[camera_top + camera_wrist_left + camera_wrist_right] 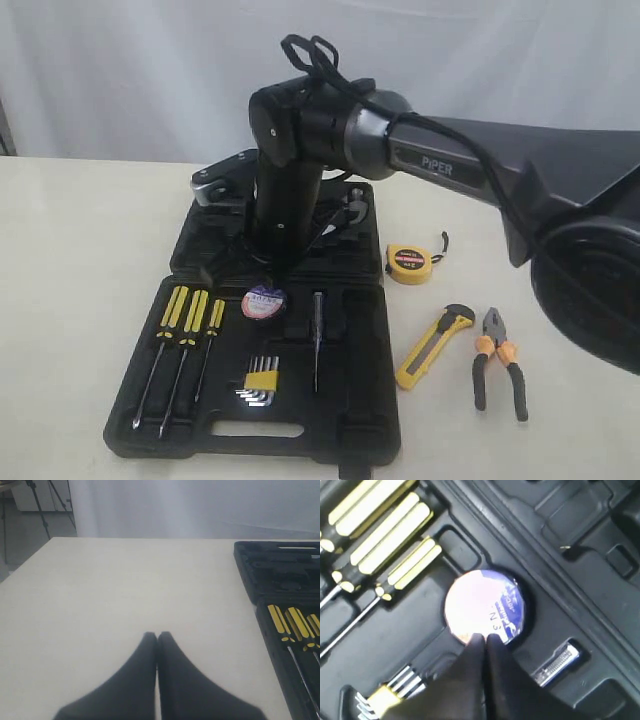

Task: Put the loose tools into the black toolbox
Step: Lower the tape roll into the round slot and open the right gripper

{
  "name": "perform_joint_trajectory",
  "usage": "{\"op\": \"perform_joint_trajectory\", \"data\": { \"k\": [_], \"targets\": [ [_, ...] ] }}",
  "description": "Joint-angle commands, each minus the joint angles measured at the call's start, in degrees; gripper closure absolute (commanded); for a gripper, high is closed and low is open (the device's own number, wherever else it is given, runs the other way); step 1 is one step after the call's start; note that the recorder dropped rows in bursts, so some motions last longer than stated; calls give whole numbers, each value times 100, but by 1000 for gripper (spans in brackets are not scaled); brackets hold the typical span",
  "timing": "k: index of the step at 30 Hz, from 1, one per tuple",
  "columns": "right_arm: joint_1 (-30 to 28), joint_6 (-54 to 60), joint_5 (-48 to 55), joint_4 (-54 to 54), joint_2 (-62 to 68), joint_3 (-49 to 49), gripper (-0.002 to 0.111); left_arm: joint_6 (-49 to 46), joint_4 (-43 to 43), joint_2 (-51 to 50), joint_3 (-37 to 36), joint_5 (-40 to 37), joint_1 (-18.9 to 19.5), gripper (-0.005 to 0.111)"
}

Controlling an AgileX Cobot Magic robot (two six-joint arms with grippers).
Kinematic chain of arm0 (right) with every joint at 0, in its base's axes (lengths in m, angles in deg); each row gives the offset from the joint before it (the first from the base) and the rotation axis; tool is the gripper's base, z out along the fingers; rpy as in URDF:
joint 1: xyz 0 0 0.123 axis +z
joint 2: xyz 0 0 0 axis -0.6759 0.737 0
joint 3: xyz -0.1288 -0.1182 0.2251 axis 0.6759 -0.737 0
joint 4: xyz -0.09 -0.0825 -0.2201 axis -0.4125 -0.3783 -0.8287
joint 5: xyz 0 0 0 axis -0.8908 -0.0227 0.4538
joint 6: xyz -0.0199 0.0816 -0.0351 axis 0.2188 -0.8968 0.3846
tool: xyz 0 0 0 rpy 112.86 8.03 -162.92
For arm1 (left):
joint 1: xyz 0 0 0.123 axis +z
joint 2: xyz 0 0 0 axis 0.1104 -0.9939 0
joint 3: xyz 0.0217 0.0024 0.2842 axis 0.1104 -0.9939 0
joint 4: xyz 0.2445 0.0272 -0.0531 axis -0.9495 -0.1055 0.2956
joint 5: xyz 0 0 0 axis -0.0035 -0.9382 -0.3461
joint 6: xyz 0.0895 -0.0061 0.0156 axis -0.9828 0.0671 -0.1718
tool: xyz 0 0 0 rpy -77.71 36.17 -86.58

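1. Outside camera first: your right arm (440, 165) is reaching over the open black toolbox (150, 420), coming down right about where the tape roll (264, 302) sits. The roll is in the round pocket in the lower half of the case, just beside the screwdrivers (185, 325) and up from the hex keys (262, 382). So that's one loose tool in, by the looks of it.
2. Same view, what's left: the tape measure (410, 264), utility knife (432, 348) and pliers (497, 370) are all lying on the table (80, 260), off to the right of the case. The tape measure is nearest the box and the pliers are farthest out. I'd call it one down, three to go.
3. Left wrist cam: your left claw (157, 639) is pinched closed with nothing in it. It's parked over bare table, with the edge of the case off to one side. It isn't near any of the loose tools.
4. Right wrist cam: your right claw (484, 641) is also closed, fingers together and holding nothing, with the tips right at the rim of the roll's white and purple label. Can't really tell from this angle whether they're touching the roll or just hovering over it.
5. My guess is the tape measure is the easy next grab, since it's closest to that arm.
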Motion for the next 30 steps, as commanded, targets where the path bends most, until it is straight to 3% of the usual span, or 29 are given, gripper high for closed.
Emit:
{"op": "perform_joint_trajectory", "data": {
  "k": [1,30],
  "targets": [
    [-20,-9,37,-47,8,3,109,24,58,7,-15,45,-27,107],
    [-33,85,-681,-121,324,3,109,24,58,7,-15,45,-27,107]
  ]
}}
